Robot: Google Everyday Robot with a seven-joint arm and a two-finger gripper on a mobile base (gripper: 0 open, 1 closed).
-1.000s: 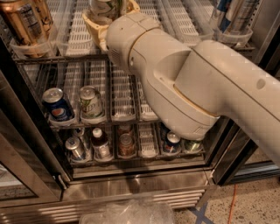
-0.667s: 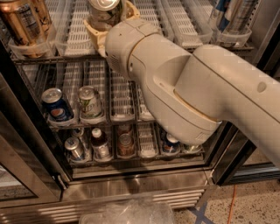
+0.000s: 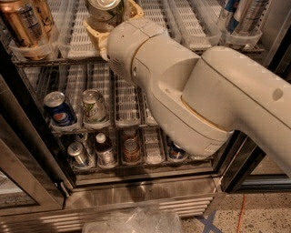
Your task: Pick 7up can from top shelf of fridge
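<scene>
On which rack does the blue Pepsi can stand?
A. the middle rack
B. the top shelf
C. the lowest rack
A: the Pepsi can stands on the middle rack, one level below the top shelf, where the gripper is at the 7up can.

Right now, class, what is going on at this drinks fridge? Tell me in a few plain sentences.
A robot arm reaches into the open fridge. Its gripper is up at the top shelf, set around the 7up can. The can is gripped. One shelf down, a Pepsi can and a second can stand side by side, well clear of the gripper.
</scene>
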